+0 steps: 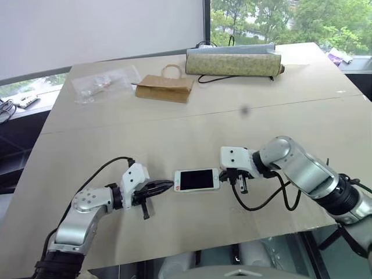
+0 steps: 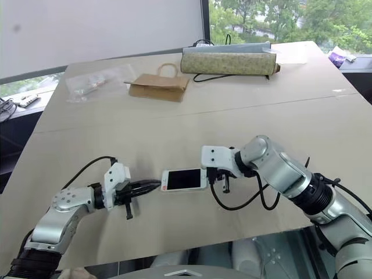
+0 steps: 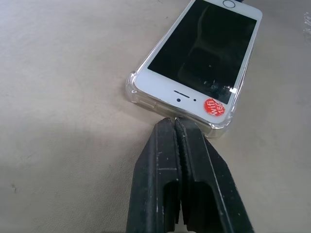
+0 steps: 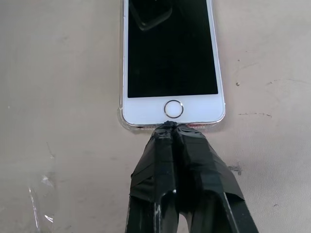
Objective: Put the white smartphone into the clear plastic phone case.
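Observation:
The white smartphone [image 1: 197,179] lies screen up on the table, near its front edge and between my two grippers. It has a red round sticker at its earpiece end. The clear plastic phone case [image 3: 131,91] shows as a transparent rim around the phone's corners and ends, so the phone lies inside it. My left gripper [image 3: 175,122] is shut, and its tips touch the case at the sticker end. My right gripper [image 4: 172,125] is shut too, with its tips against the home button end of the smartphone [image 4: 170,53].
At the back of the table lie a crinkled clear plastic bag [image 1: 104,83] with items inside, a brown paper bag [image 1: 165,87] and a long olive pouch [image 1: 232,63]. The table's front edge [image 1: 232,241] runs close below the phone.

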`<action>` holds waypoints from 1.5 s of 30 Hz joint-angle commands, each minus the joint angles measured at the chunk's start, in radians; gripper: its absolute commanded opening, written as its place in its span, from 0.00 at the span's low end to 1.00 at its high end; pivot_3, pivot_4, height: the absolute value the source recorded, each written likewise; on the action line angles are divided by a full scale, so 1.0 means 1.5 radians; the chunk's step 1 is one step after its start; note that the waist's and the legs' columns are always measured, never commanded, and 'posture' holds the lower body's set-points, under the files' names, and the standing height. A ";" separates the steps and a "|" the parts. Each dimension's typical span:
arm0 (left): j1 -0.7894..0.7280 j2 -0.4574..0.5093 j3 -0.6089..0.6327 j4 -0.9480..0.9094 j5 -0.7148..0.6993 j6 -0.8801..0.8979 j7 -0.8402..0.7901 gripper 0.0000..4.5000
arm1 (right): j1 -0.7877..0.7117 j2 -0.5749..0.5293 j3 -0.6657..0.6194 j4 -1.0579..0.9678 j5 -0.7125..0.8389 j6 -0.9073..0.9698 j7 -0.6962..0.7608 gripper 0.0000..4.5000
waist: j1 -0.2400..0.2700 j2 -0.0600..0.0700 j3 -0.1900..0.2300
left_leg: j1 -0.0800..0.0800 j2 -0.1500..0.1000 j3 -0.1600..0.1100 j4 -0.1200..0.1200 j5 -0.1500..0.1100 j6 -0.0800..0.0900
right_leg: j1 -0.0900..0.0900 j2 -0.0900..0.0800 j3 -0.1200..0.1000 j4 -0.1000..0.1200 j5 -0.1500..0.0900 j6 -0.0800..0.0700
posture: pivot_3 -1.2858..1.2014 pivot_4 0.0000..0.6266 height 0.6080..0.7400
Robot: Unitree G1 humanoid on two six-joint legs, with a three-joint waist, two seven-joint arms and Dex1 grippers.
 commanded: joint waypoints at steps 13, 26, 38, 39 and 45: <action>0.014 -0.009 -0.014 -0.046 -0.002 0.010 -0.001 0.02 | 0.019 0.055 -0.009 -0.003 0.022 -0.041 0.006 0.00 | -0.008 0.000 0.000 | 0.000 0.000 0.000 0.000 0.000 0.000 | 0.000 0.001 0.001 0.000 0.001 -0.001 | 0.52 0.24 1.00; 0.044 0.024 0.113 -0.180 -0.203 0.131 -0.031 0.02 | 0.133 0.028 -0.181 -0.107 0.095 -0.045 -0.058 0.00 | -0.001 -0.001 0.000 | -0.007 0.000 0.003 0.000 0.000 0.000 | -0.008 0.000 0.002 0.000 0.000 -0.001 | 0.52 0.24 1.00; -0.117 0.041 -0.018 -0.184 -0.158 0.239 0.012 0.02 | 0.231 0.002 -0.276 -0.160 0.159 -0.079 -0.113 0.00 | 0.007 -0.001 0.001 | -0.007 0.000 0.004 0.001 0.000 0.000 | -0.008 0.000 0.003 -0.001 0.001 -0.001 | 0.52 0.24 1.00; -0.122 0.042 -0.025 -0.181 -0.154 0.241 0.011 0.02 | 0.238 0.001 -0.280 -0.162 0.164 -0.082 -0.116 0.00 | 0.006 -0.001 0.001 | -0.007 0.000 0.005 0.001 0.000 0.000 | -0.008 0.000 0.003 -0.001 0.001 -0.001 | 0.52 0.24 1.00; -0.124 0.029 -0.067 -0.112 -0.112 0.194 -0.022 0.02 | 0.276 -0.005 -0.288 -0.171 0.168 -0.112 -0.137 0.00 | 0.004 -0.001 0.001 | -0.007 0.000 0.006 0.001 0.000 0.000 | -0.009 0.001 0.006 0.000 0.001 -0.001 | 0.52 0.24 1.00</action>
